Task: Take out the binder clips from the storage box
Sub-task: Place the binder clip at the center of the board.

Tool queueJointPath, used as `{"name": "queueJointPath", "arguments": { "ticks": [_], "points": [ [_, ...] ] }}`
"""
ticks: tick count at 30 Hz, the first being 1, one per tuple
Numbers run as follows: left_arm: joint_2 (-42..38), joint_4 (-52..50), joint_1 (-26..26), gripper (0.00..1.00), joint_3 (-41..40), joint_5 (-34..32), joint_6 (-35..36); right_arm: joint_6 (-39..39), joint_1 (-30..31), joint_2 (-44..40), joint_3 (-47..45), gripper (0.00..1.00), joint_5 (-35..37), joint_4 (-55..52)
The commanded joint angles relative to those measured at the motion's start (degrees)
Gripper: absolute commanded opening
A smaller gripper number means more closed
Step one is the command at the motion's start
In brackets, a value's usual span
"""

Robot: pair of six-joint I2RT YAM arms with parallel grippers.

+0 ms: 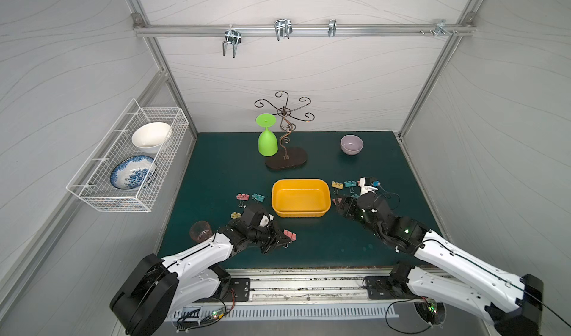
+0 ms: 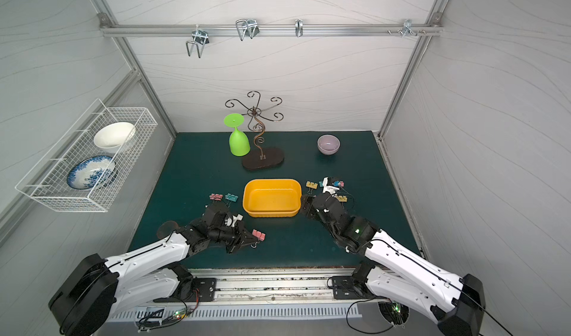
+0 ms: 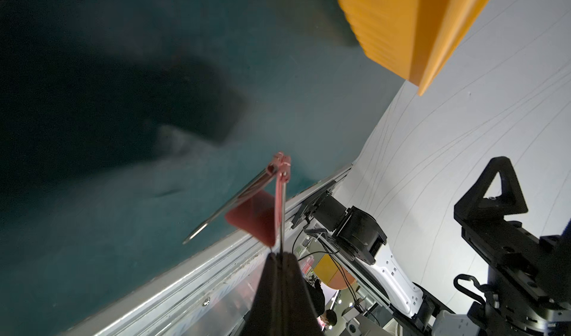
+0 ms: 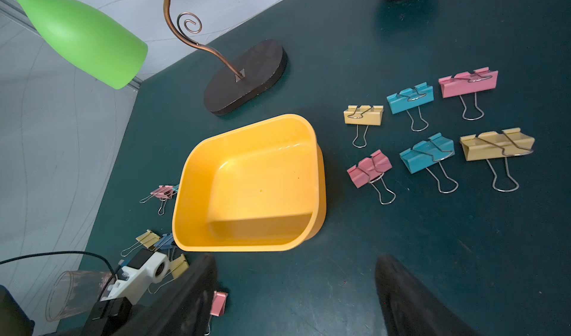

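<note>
Holding a pink clip (image 3: 255, 220) clamped by its wire, the left end effector (image 3: 279, 256) should probably lower and release it; box (image 1: 299, 213) empty, right end effector (image 4: 295, 275) apart.

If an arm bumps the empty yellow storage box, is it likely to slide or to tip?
It would probably slide: the storage box is shallow and wide-based, and it sits flat on the mat. It is likely light, being thin plastic with nothing inside. Its smooth walls might slip in a grip.
</note>
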Motion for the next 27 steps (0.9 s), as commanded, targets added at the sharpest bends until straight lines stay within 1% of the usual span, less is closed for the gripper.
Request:
{"name": "queueJointPath", "arguments": {
  "ticks": [1, 6, 9, 13, 15, 18, 20, 26, 27],
  "points": [
    [2.9, 4.9, 0.5, 0.00, -1.0, 1.9, -1.7, -0.1, 0.2, 0.4, 0.0, 0.83, 0.5, 0.6],
    [6.3, 7.3, 1.1, 0.00, -2.0, 2.4, -2.4, 0.2, 0.2, 1.3, 0.3, 0.84, 0.1, 0.6],
    [6.5, 7.1, 2.3, 0.00, -3.5, 0.9, -2.6, 0.2, 0.2, 1.7, 0.5, 0.84, 0.1, 0.6],
    [5.2, 7.2, 5.1, 0.00, -6.3, -3.0, -3.5, 0.2, 0.2, 1.9, 0.8, 0.84, 0.2, -0.2],
    [5.3, 8.4, 6.4, 0.00, -6.7, -2.8, -3.7, 0.5, 0.2, 1.9, 0.6, 0.84, 0.2, -0.3],
    [5.9, 6.7, 6.7, 0.00, -5.1, -2.4, -1.9, 0.6, 0.2, 2.0, 0.4, 0.84, 0.2, -0.1],
    [7.0, 5.1, 6.8, 0.05, -3.9, -1.0, -0.5, 0.3, 0.2, 2.2, 0.8, 0.84, 0.1, -0.3],
    [6.9, 5.4, 6.9, 0.06, -5.1, 0.6, -1.9, 0.2, 0.2, 1.6, 1.1, 0.84, 0.7, -1.0],
    [6.6, 5.4, 7.0, 0.08, -5.3, 0.6, -2.1, 0.2, 0.2, 1.5, 1.1, 0.84, 0.7, -0.9]
  ]
}}
